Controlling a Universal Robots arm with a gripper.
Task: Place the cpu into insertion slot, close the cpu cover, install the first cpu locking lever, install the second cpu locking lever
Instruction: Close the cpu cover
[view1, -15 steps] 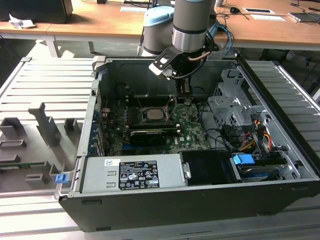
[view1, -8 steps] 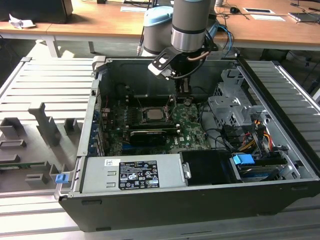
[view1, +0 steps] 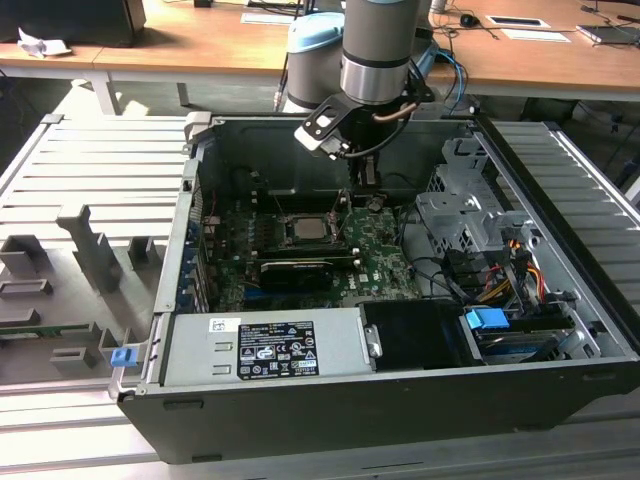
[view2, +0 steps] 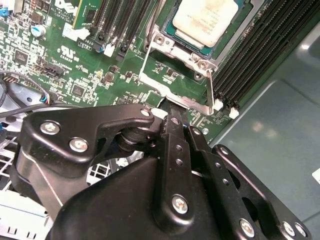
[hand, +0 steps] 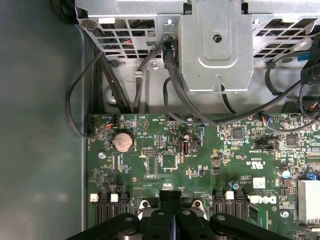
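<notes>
The cpu (view2: 207, 20) lies pale face up in the insertion slot (view1: 305, 230) on the green board. A metal frame, the cpu cover (view2: 182, 54), stands open beside it. The raised cover stands along the socket's near edge. In the exterior view, thin wires (view1: 337, 205) rise beside the socket on that view's right. My gripper (view2: 175, 116) hangs just off that socket edge with its fingers pressed together. Its tips (hand: 171, 192) sit close to the raised cover, and I cannot tell whether they touch it. The arm holds the gripper (view1: 367, 180) just behind the socket.
The board sits inside an open computer case (view1: 190, 230). A long black card (view1: 295, 270) lies in front of the socket, and memory slots (view2: 250, 55) run beside it. A metal drive cage (view1: 455, 215) and loose cables (hand: 150, 85) crowd the exterior view's right.
</notes>
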